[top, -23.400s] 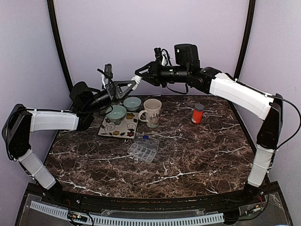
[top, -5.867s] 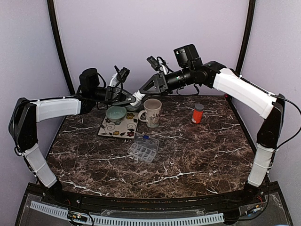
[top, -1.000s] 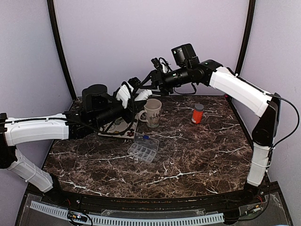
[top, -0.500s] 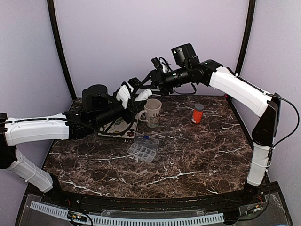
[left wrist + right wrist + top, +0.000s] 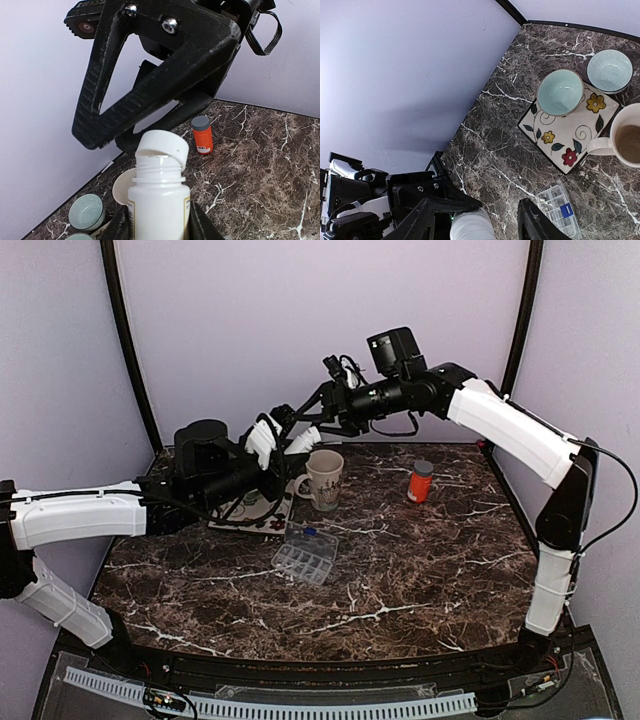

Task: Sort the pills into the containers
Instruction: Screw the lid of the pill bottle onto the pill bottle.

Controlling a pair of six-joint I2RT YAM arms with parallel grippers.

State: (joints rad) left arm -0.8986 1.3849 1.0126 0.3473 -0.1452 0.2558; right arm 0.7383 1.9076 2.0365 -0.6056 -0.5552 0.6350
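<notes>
My left gripper (image 5: 270,447) is shut on a white pill bottle (image 5: 159,200) and holds it tilted toward my right gripper above the floral plate (image 5: 255,512). The bottle's white cap (image 5: 163,146) sits tilted and loose on the threaded neck. My right gripper (image 5: 318,425) hovers just above the bottle with its jaws spread wider than the cap (image 5: 472,226) and not touching it. A clear pill organizer (image 5: 305,556) lies on the table in front of the plate. An orange pill bottle (image 5: 420,481) with a grey cap stands at the back right.
A cream mug (image 5: 323,480) stands beside the plate. Two pale green bowls (image 5: 560,91) (image 5: 610,70) sit at the plate's far side, hidden by my left arm in the top view. The back wall is close behind both grippers.
Over the last second my right gripper has risen slightly above the bottle. Earlier, my left arm swung forward and lower with the bottle, covering the bowls.
</notes>
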